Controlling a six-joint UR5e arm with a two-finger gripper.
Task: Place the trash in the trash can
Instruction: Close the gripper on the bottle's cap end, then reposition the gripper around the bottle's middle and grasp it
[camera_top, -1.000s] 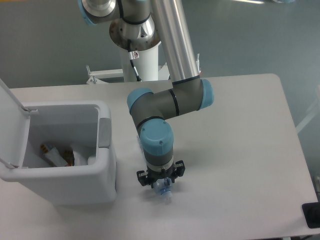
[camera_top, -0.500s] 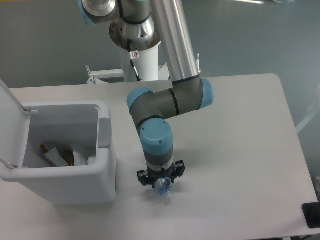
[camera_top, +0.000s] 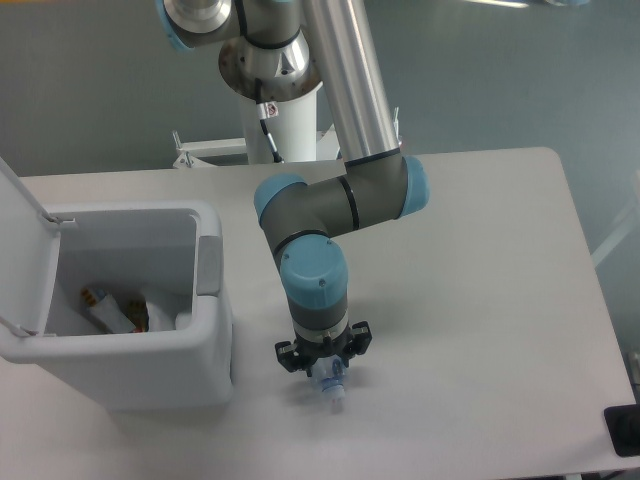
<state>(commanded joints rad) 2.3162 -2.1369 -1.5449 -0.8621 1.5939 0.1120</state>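
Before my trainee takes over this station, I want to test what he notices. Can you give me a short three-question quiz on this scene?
1. True or false: the bin has its lid open.
2. What lies under the hand? A) a bottle B) a cup C) a spoon
3. Which side of the bin is the bottle on in the picture?

Key: 1. True. 2. A. 3. The right side, on the table.
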